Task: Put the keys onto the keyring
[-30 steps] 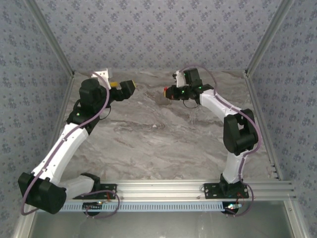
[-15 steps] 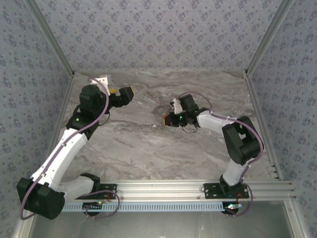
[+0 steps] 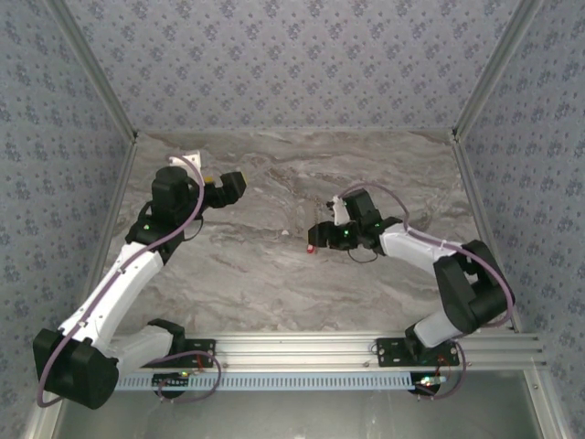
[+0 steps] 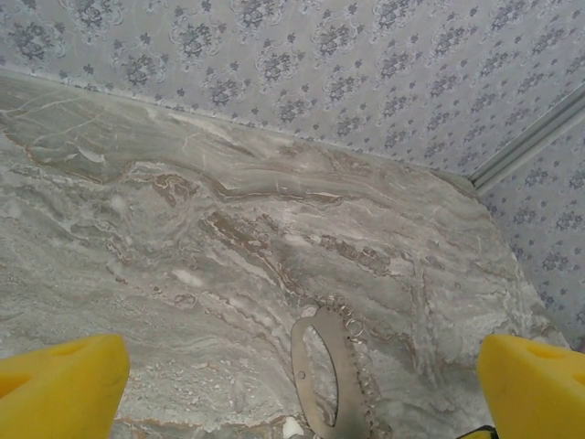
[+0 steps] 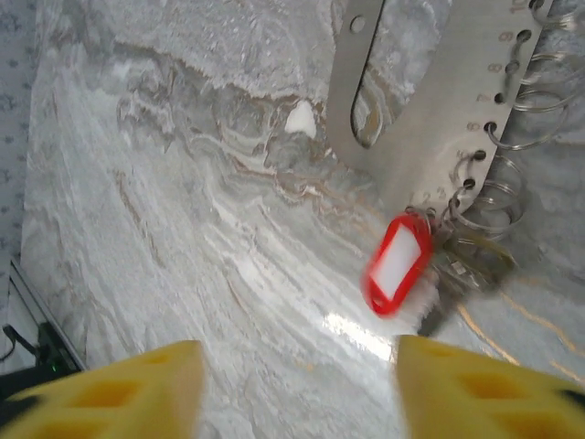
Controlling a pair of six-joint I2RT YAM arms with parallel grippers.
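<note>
The right gripper (image 5: 297,389) hangs over the marble table (image 5: 164,201), its yellow fingers spread wide with nothing between them. The keys (image 5: 398,265), a red tag with a white label, lie just ahead of that gap, nearer the right-hand finger, touching the wire rings along the holed edge of the flat steel keyring (image 5: 430,101). The left gripper (image 3: 228,187) is also spread, well apart from both

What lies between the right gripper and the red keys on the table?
The stretch between the right gripper and the keys is bare marble table, seen in the right wrist view.
</note>
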